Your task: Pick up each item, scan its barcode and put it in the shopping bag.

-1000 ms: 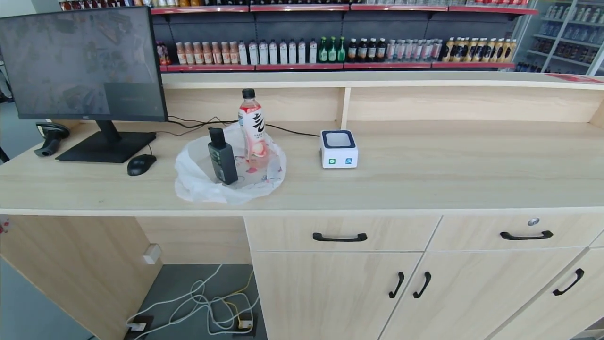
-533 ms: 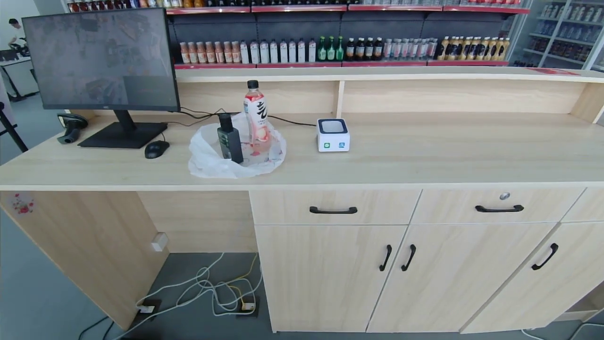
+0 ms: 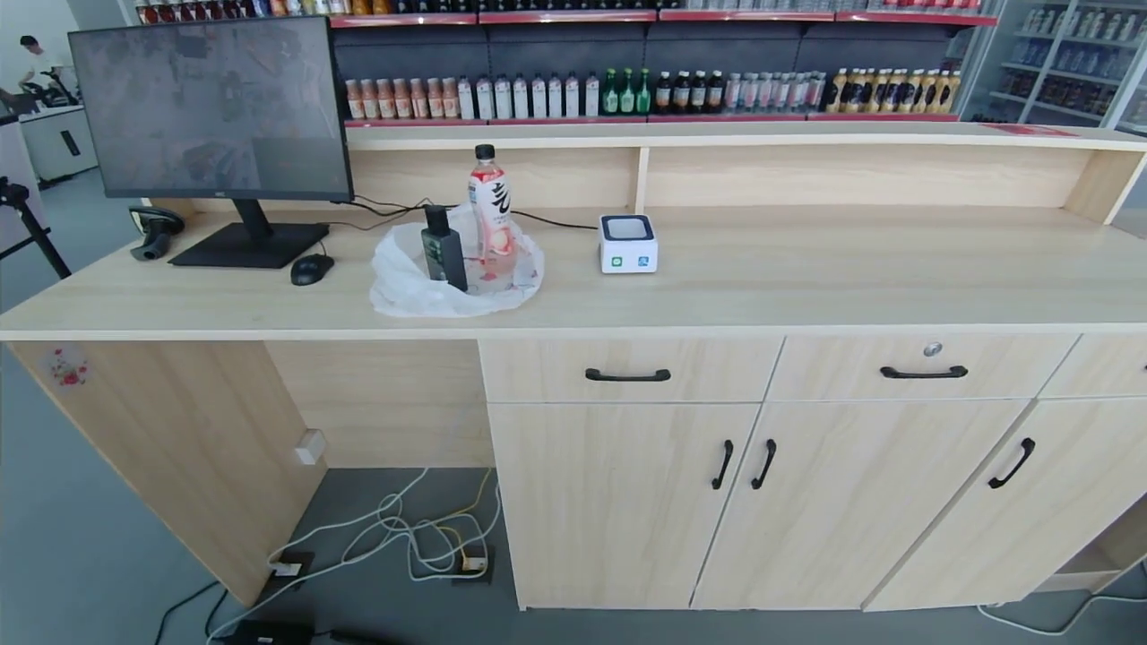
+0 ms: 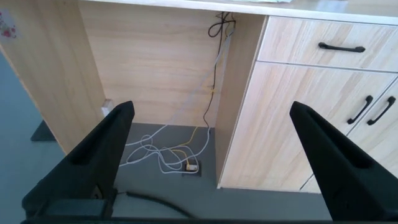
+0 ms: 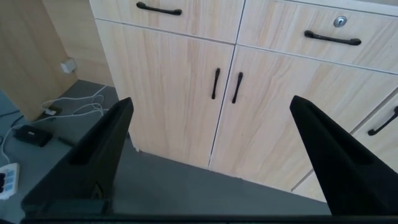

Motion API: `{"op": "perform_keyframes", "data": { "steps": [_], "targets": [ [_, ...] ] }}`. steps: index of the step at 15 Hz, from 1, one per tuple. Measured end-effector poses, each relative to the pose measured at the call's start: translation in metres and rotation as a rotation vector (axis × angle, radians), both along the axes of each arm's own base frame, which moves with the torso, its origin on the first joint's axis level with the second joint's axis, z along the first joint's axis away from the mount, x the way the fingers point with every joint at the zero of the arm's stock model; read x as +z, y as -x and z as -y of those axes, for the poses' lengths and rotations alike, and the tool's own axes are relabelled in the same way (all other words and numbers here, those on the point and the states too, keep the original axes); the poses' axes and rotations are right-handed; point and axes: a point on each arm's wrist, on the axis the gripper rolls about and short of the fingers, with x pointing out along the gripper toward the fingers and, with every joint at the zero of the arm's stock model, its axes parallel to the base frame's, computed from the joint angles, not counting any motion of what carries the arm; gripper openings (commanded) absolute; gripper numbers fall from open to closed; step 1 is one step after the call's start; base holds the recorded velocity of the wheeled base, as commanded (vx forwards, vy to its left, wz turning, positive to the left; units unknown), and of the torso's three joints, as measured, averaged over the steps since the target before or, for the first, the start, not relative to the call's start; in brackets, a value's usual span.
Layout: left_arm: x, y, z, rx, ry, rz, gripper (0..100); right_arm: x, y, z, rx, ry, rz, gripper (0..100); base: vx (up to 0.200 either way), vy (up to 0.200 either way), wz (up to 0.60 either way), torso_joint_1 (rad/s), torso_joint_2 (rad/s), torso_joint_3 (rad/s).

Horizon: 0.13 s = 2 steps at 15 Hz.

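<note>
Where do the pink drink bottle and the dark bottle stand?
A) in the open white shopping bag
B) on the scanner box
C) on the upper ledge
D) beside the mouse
A: the pink drink bottle and the dark bottle stand upright inside the shopping bag, left of the scanner box.

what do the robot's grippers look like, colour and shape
Both look alike. The left gripper has two matte black fingers, broad at the base and tapering like wedges to narrow tips, with flat, plain faces. The right gripper has the same black wedge fingers. No markings show on them.
</note>
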Motion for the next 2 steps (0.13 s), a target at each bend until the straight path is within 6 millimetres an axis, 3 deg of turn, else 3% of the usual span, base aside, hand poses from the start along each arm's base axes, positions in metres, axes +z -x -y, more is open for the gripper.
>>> {"op": "perform_keyframes", "data": {
  "steps": [2],
  "targets": [
    [0.0, 0.0, 0.0, 0.0, 0.0, 0.0, 100, 0.0, 0.0, 0.0, 0.001, 0.0, 0.0, 100, 0.0, 0.0, 0.0, 0.0, 0.0, 0.0]
  ]
}}
